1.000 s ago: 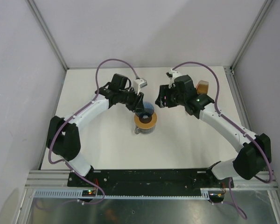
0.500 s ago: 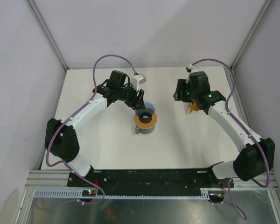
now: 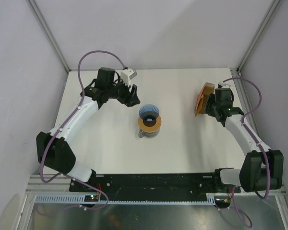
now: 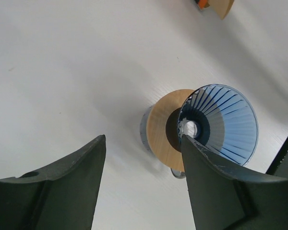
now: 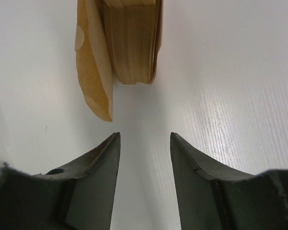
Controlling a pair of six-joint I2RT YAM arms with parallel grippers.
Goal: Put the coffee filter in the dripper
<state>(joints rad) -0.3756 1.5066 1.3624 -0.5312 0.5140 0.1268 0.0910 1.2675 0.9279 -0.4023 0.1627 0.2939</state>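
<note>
The dripper [image 3: 149,112] [image 4: 226,125], a translucent blue ribbed cone, sits upright in the centre hole of the flat brown ring [image 3: 150,123] [image 4: 164,129], its mouth turned up. My left gripper [image 3: 133,97] [image 4: 144,140] hangs open to its left, apart from it and holding nothing. The coffee filter [image 5: 94,72], one thin tan sheet, stands peeled off the left side of the thick filter stack [image 5: 133,40] [image 3: 204,97]. My right gripper [image 3: 210,102] [image 5: 144,136] is open just short of the stack, with nothing between its fingers.
The brown ring lies on a clear glass jug [image 3: 145,133] near the table's middle. The filter stack stands on edge close to the table's right rail [image 3: 240,91]. White walls close in the left, back and right sides.
My left gripper has opened, let go of the dripper and pulled back to the left. My right arm has swung right to the filter stack, its jaws a little narrower.
</note>
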